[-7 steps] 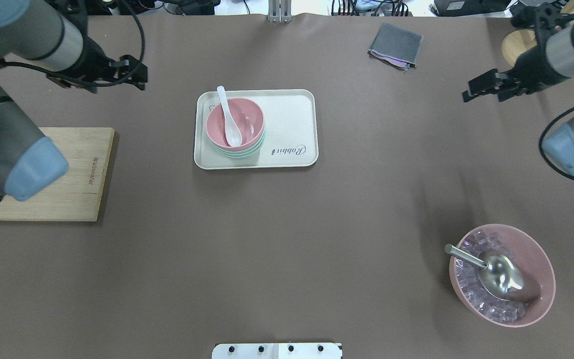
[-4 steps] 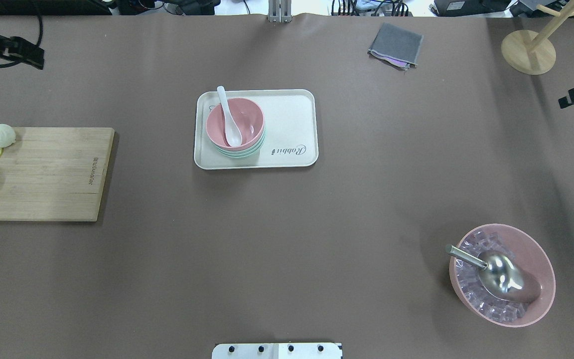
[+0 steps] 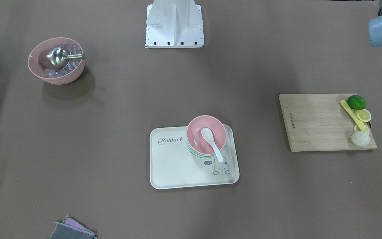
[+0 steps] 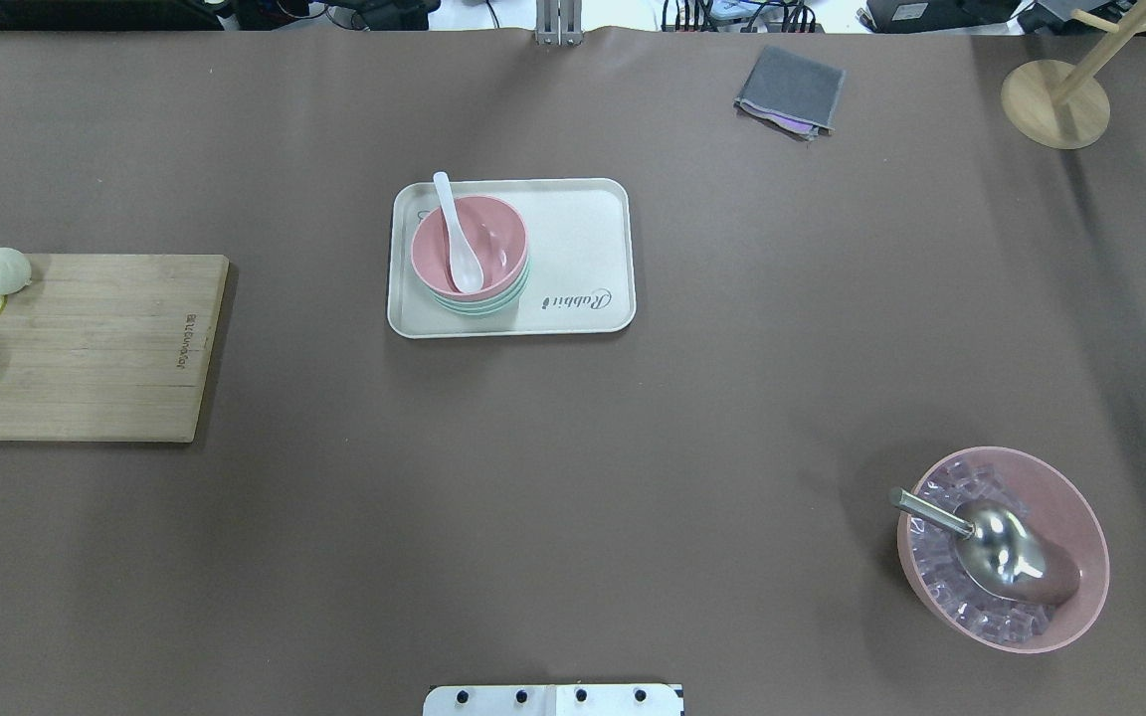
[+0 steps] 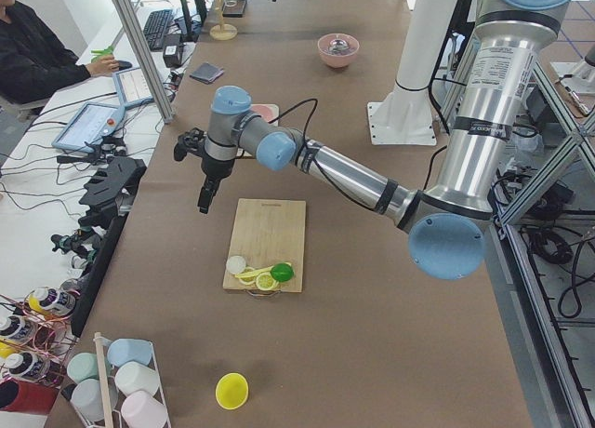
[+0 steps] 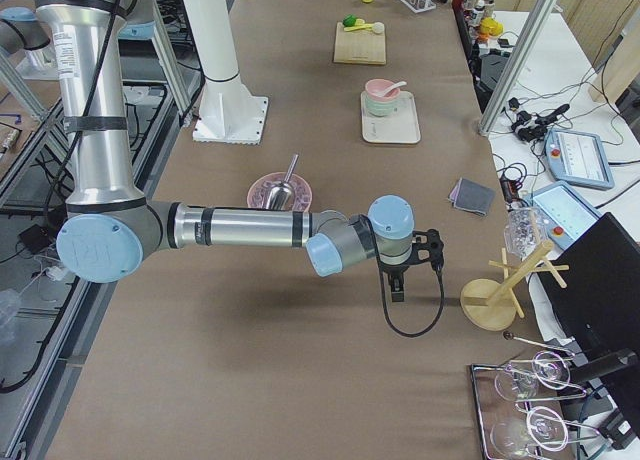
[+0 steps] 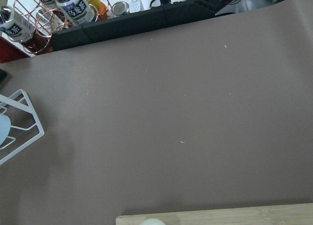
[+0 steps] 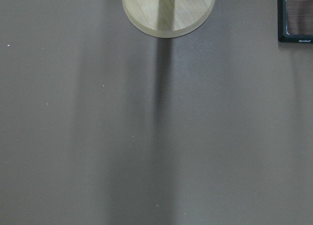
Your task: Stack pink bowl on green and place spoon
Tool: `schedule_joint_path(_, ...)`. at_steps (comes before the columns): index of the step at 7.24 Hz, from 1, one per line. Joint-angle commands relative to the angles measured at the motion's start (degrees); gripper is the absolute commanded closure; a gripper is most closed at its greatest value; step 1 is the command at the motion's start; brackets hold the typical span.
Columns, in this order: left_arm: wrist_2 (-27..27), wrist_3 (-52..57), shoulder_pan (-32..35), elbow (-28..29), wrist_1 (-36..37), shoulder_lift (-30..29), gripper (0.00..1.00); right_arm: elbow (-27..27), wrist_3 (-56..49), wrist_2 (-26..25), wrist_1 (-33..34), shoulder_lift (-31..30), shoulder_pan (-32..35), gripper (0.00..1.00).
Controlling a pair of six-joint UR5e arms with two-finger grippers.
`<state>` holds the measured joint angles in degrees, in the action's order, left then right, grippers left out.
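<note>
Pink bowl point(image 4: 493, 244) near tray's point(image 4: 583, 249) short edge, spoon point(image 4: 459, 239) inside

**Both arms clear the overhead view**

The left tool point(image 5: 204, 197) and the right tool point(image 6: 396, 288) draw outward toward opposite ends of the tabletop point(image 4: 573, 447). Neither shows from overhead any more, and the cutting board point(image 4: 105, 348) now lies fully uncovered.

Wide open table point(image 4: 633, 497) around tray point(image 4: 583, 249) with stacked bowls point(image 4: 495, 247), cutting board point(image 4: 95, 348) left, ice bowl point(image 4: 1070, 497) right, cloth point(image 4: 792, 88) beyond
</note>
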<state>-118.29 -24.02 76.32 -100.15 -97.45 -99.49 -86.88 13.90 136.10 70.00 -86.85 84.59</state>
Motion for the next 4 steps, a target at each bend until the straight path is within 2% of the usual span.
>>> schedule_joint_path(1,-2.2,10.5,5.0,2.9,0.8,3.2,0.02,-7.5,-8.4,-0.7,15.7,-0.1,0.7,0.0)
schedule_joint_path(3,-11.4,12.7,8.7,8.8,0.6,3.3,0.02,-17.3,-11.8,-4.6,30.3,-0.2,-0.3,0.0)
schedule_joint_path(4,-14.0,12.8,8.8,10.3,-0.2,3.9,0.02,-18.1,-15.8,-5.6,34.3,-0.7,-0.3,0.0)
